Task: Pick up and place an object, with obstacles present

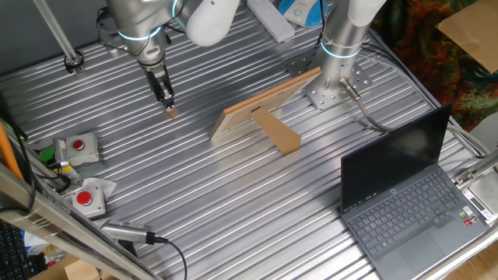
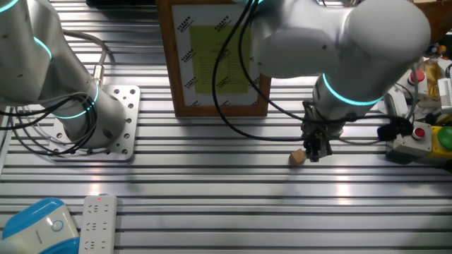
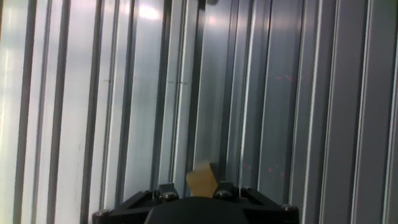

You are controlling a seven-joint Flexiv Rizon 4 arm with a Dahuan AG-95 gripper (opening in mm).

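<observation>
The tiny tan wooden cube sits at the tips of my gripper, held above the ribbed metal table on the left. In the other fixed view the cube sticks out beside the narrow black fingers of the gripper. In the hand view the cube shows tilted between the two finger mounts. The gripper looks shut on the cube. The obstacle stands to the right: a light-wood picture frame seen from behind, propped on its brown stand.
A black laptop is open at the right front. A second arm's base stands behind the picture frame. Red button boxes lie at the left edge. A power strip lies near the other fixed view's camera.
</observation>
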